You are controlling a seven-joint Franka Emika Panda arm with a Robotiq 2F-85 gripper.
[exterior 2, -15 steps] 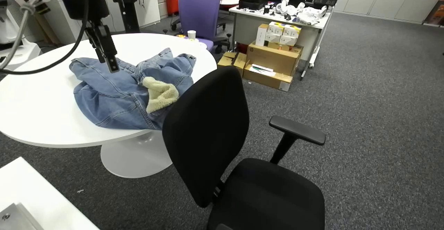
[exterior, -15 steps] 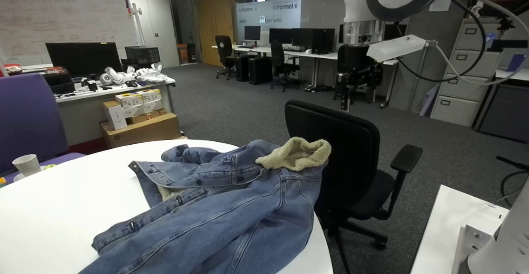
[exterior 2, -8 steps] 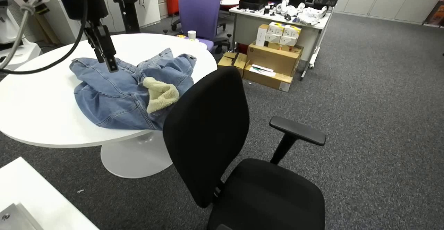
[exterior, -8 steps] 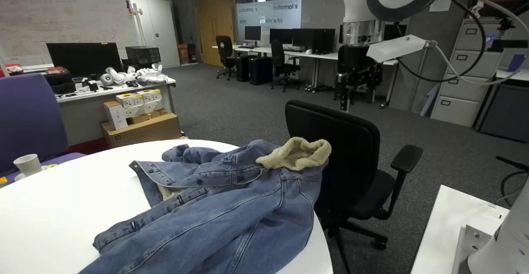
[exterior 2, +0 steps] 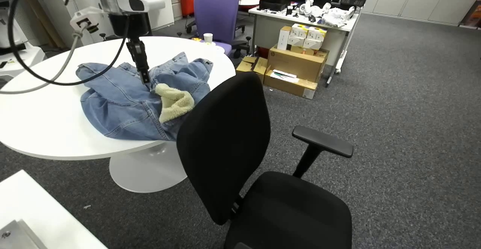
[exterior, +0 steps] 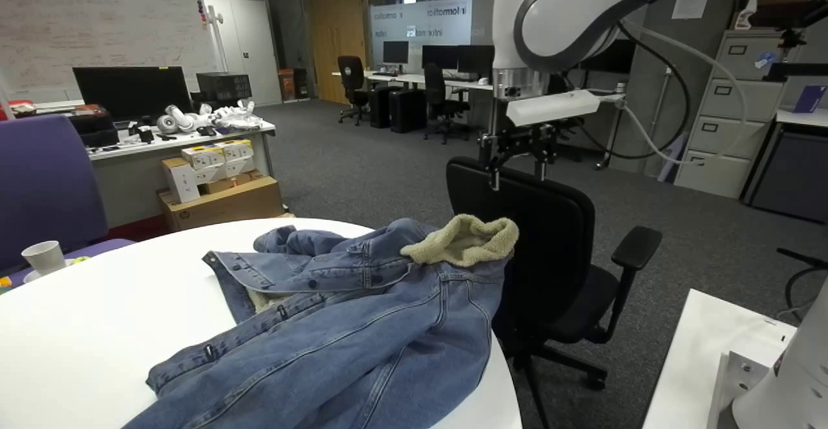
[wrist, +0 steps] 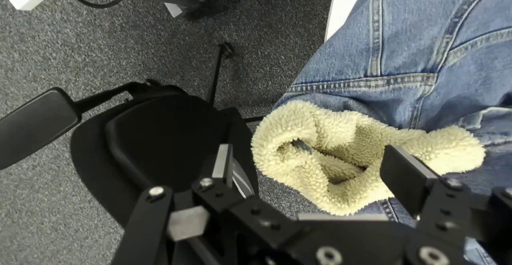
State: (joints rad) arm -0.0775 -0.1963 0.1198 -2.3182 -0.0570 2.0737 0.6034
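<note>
Note denim jacket (exterior: 349, 325) on round white table (exterior: 97, 338), with fleece collar (exterior: 460, 242) at the edge beside black chair (exterior: 550, 241). Find gripper (exterior: 517, 176) spread wide above collar — holding nothing. Rate jacket soft, limp, fairly heavy, likely neither slippery nor fragile. Recommend hold at collar — thick, raised, easily pinched.

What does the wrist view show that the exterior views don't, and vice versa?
Wrist view only: a small dark strip in a fold of the fleece collar, seen from above; can't tell what it is.

Exterior views only: a white cup, cardboard boxes and a black monitor, present in both.

Shared: the denim jacket and its collar, the white table under it (just a sliver from the wrist), the black chair beside it, and the jaws, open above the collar with nothing gripped.
</note>
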